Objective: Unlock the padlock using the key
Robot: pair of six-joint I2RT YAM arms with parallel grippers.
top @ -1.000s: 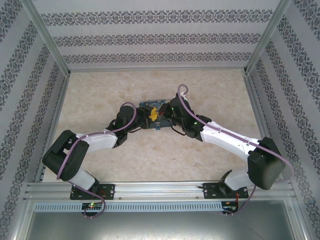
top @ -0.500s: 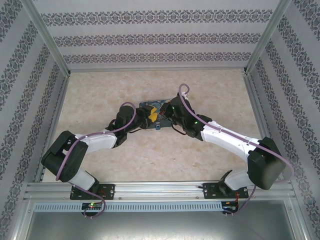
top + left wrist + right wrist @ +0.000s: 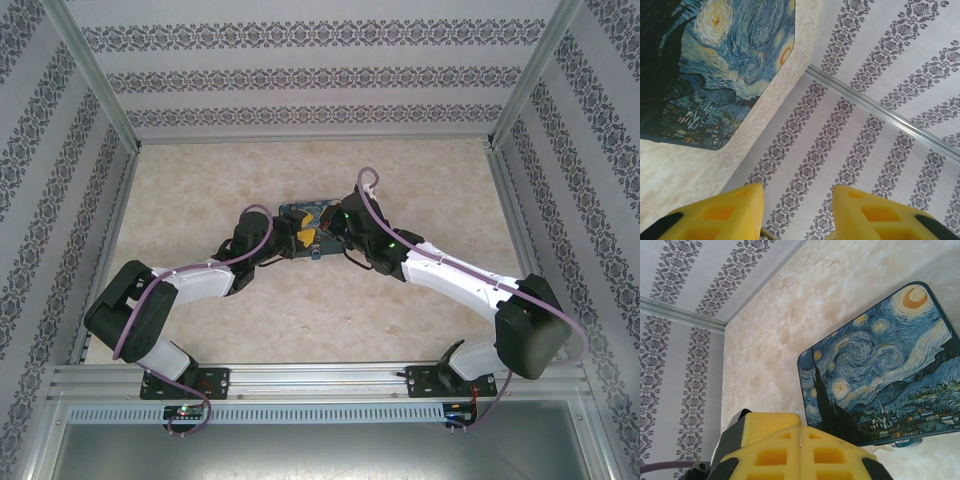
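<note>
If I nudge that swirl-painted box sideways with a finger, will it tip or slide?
Probably slide: the box lies flat and low on the smooth table, so tipping looks unlikely. Its crisp edges and rounded corners suggest a rigid case, maybe tin, that should not flex. Pushed near a corner, it may rotate.
</note>
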